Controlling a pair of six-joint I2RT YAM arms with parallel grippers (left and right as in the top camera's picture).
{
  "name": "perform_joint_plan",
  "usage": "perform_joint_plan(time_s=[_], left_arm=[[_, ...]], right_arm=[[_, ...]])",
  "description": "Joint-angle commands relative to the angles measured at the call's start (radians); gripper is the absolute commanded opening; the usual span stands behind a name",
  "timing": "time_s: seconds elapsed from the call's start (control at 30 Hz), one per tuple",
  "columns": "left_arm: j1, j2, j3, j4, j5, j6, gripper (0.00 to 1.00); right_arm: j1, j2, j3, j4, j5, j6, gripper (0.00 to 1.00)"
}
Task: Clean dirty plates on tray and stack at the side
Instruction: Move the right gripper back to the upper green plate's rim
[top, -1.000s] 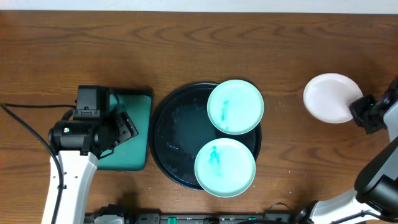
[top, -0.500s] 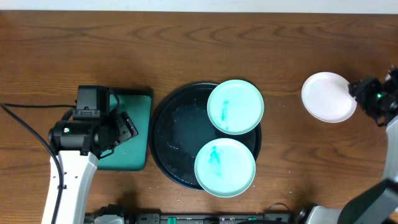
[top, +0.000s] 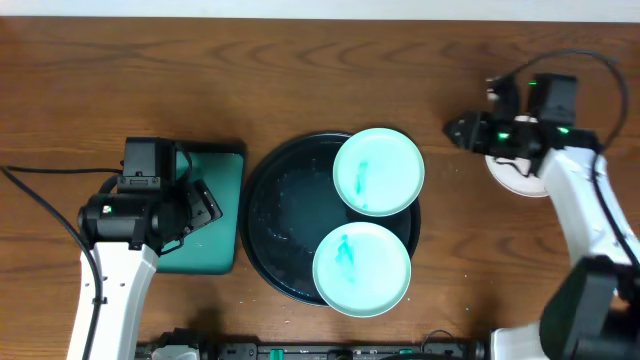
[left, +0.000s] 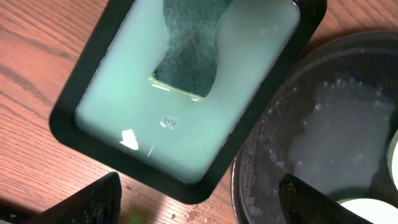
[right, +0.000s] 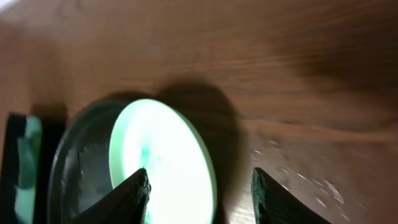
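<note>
Two mint-green plates with teal smears lie on the round black tray (top: 275, 215), one at the back right (top: 378, 171) and one at the front (top: 361, 268). A white plate (top: 520, 182) rests on the table to the right, partly under my right arm. My right gripper (top: 458, 132) hovers between the white plate and the tray, pointing left, open and empty. The right wrist view has the back mint plate (right: 161, 155) below the open gripper (right: 200, 173). My left gripper (top: 205, 205) hangs open over the rectangular tray.
A rectangular teal-green tray (left: 81, 134) left of the black tray holds milky liquid and a dark green sponge (left: 186, 56). The black tray's floor (left: 336, 130) is wet. Water drops dot the wood between the two trays.
My right gripper has opened and let go of the white plate, which stays on the table at the right. The right arm has swung left toward the tray. The left arm has not moved.
</note>
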Motion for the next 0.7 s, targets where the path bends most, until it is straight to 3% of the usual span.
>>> perform_joint_plan(time_s=[0.0,0.37,0.47,0.57,0.67], left_arm=[[-0.002,0.003,-0.007,-0.003,-0.005,0.006,0.81],[-0.002,0.003,-0.007,-0.003,-0.005,0.006,0.81],[-0.002,0.003,-0.007,-0.003,-0.005,0.006,0.81],[-0.002,0.003,-0.007,-0.003,-0.005,0.006,0.81],[-0.002,0.003,-0.007,-0.003,-0.005,0.006,0.81]], right_arm=[[0.045,0.069,0.003,0.033,-0.012,-0.008,0.51],[0.119,0.301,0.003,0.109,-0.012,0.013,0.5],[0.131,0.323,0.003,0.115,-0.012,0.013,0.4],[0.135,0.323,0.003,0.116,-0.009,0.013,0.17],[0.136,0.322,0.003,0.119,-0.009,0.013,0.11]])
